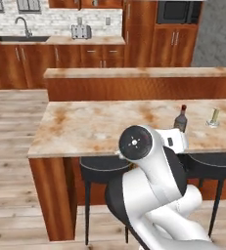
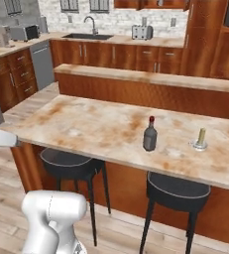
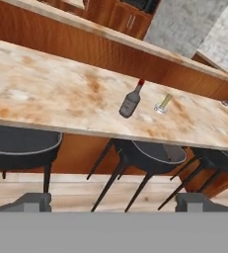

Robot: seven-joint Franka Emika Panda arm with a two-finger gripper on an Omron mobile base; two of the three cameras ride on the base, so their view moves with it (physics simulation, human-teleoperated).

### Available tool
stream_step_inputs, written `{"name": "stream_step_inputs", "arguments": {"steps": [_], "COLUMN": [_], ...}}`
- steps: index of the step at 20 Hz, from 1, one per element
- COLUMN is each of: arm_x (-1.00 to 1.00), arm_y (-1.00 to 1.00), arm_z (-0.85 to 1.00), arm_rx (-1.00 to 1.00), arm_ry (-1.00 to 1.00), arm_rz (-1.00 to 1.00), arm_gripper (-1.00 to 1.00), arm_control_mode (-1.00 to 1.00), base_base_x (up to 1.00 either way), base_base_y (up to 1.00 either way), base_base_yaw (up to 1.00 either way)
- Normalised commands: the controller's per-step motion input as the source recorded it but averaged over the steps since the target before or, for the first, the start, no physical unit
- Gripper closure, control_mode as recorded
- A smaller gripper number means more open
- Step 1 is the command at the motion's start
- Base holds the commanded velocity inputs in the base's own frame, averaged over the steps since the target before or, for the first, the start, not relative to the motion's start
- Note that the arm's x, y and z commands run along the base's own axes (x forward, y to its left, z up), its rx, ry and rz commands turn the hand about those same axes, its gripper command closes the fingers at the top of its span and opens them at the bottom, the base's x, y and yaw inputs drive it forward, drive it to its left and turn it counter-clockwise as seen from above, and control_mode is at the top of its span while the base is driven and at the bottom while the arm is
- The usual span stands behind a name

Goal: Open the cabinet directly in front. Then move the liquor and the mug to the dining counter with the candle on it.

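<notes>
Liquor [image 2: 150, 135] stands mid dining counter [image 2: 86, 130], near candle [image 2: 200, 138].

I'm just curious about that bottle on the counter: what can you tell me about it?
The liquor is a dark grey, glassy-looking bottle with a slim neck, a red cap and a pale label. It stands upright and capped on the beige, rust-veined dining counter, over the black stools. The candle stands near it, apart. Nothing touches the bottle but the counter.

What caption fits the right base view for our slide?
A bottle stands upright on the marble counter, left of a candle, above two black stools.
</notes>
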Motion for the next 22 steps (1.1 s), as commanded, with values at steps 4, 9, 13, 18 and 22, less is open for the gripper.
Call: {"name": "stream_step_inputs", "arguments": {"steps": [4, 9, 13, 18, 22], "arm_x": [0.00, 0.00, 0.00, 0.00, 0.00], "arm_y": [0.00, 0.00, 0.00, 0.00, 0.00], "arm_z": [0.00, 0.00, 0.00, 0.00, 0.00], "arm_rx": [0.00, 0.00, 0.00, 0.00, 0.00], "arm_ry": [0.00, 0.00, 0.00, 0.00, 0.00], "arm_rz": [0.00, 0.00, 0.00, 0.00, 0.00], "arm_gripper": [-1.00, -1.00, -1.00, -1.00, -1.00], "arm_control_mode": [1.00, 1.00, 1.00, 1.00, 1.00], "base_base_x": [0.66, 0.51, 0.17, 0.03, 0.01], "base_base_y": [0.85, 1.00, 1.00, 0.76, 0.97], "base_base_yaw": [0.12, 0.13, 0.04, 0.15, 0.28]}}
